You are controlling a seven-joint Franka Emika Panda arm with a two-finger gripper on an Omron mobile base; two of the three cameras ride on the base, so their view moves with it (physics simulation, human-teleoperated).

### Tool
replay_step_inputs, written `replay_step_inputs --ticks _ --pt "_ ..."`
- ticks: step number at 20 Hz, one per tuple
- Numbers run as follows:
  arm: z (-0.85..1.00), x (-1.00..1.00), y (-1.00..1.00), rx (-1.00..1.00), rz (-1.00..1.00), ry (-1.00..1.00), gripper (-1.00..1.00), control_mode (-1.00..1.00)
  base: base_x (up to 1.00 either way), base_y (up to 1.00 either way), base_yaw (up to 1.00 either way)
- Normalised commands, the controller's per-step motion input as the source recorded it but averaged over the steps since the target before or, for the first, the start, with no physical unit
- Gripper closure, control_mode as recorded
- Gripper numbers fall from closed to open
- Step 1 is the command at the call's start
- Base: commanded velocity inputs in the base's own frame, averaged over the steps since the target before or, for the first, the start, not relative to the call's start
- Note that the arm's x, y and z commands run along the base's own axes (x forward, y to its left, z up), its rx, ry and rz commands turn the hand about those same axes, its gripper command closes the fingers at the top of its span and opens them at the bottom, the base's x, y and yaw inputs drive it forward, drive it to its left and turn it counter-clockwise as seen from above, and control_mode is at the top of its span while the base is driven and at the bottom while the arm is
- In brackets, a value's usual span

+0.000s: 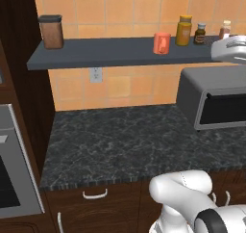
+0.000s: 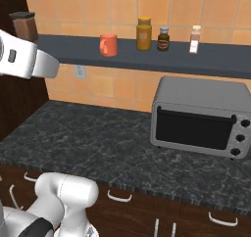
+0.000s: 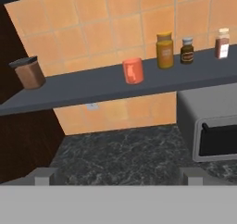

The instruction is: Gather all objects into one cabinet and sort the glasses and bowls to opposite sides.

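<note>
An orange mug [image 1: 162, 43] [image 2: 108, 45] [image 3: 133, 71] with a handle stands upright on the dark wall shelf [image 1: 120, 51] [image 2: 147, 55] [image 3: 106, 82], left of the spice jars. It is the one of the glasses in view. The bowls are out of view. My gripper [image 3: 118, 177] is open, its two fingertips [image 3: 44, 176] standing wide apart with nothing between them. It hangs well back from the shelf, above the counter, and looks toward the mug. No open cabinet is in view.
A grey toaster oven [image 1: 216, 99] [image 2: 201, 116] sits on the dark marble counter [image 1: 125, 145] [image 2: 88, 143] at the right. On the shelf are three spice jars [image 2: 144, 34] and a brown canister [image 1: 51, 31]. Shut drawers and doors [image 1: 94, 194] run below the counter. A wall oven [image 1: 12, 179] is at left.
</note>
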Motion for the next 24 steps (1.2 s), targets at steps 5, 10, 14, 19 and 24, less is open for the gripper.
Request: replay_step_inputs --ticks 5,10,14,19,24 --pt "-0.18 0.78 0.01 -0.04 -0.04 0.09 -1.0 -1.0 0.0 0.0 0.0" --pt "-0.16 1.0 0.05 -0.07 0.0 0.17 -1.0 -1.0 0.0 0.0 0.0" --pt "-0.02 0.99 0.0 -0.05 0.0 0.13 -1.0 -1.0 0.0 0.0 0.0" --pt "0.0 0.71 0.0 -0.05 -0.02 0.05 -1.0 -1.0 0.0 0.0 0.0" --pt "-0.31 0.47 -0.01 0.0 -0.03 0.12 -1.0 -1.0 0.0 0.0 0.0"
